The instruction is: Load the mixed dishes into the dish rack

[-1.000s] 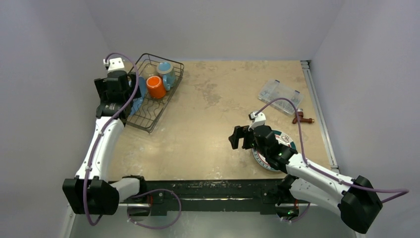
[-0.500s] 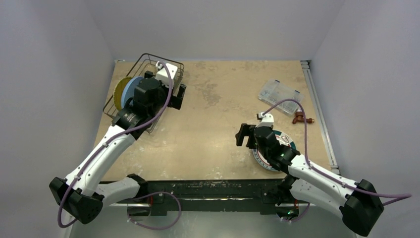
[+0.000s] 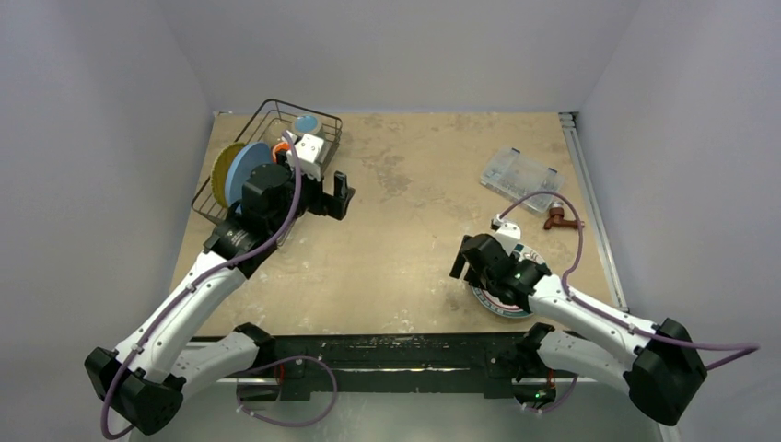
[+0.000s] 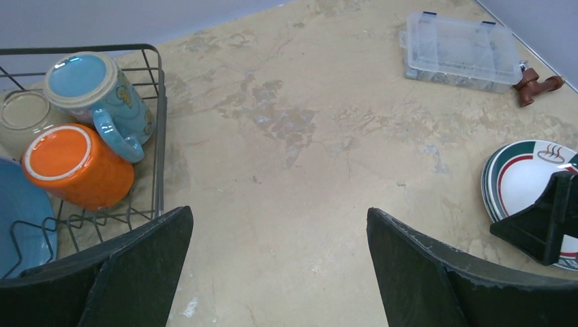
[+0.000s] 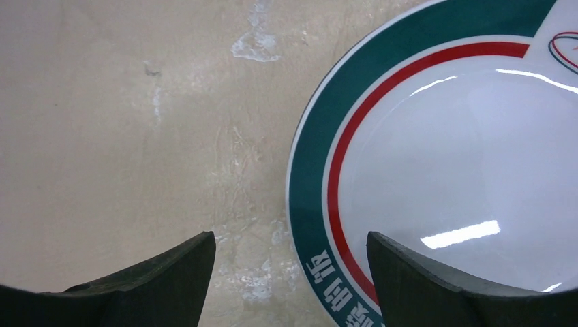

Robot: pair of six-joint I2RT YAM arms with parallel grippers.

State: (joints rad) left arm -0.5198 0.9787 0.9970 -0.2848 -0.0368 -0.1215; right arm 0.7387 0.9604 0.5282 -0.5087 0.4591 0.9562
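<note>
From above, the left end effector hung spread and empty beside the black wire dish rack; the right end effector hovered low at the white teal-rimmed plate, flat on the tabletop; the left wrist showed a glossy orange cup racked; the right wrist showed jaws apart, empty, over the plate's rim; closing there risked skidding it.

Far right of the desk, there's a clear plastic compartment box, lying flat and turned at an angle to the desk's edge, with small blue clasps on one long side. Just beside its near right corner lies a small reddish-brown tap-shaped piece; whether the two touch is hard to tell. The desk top is beige, mottled with pale worn patches. A metal rail runs down its right edge, and plain grey walls close in on three sides.
</note>
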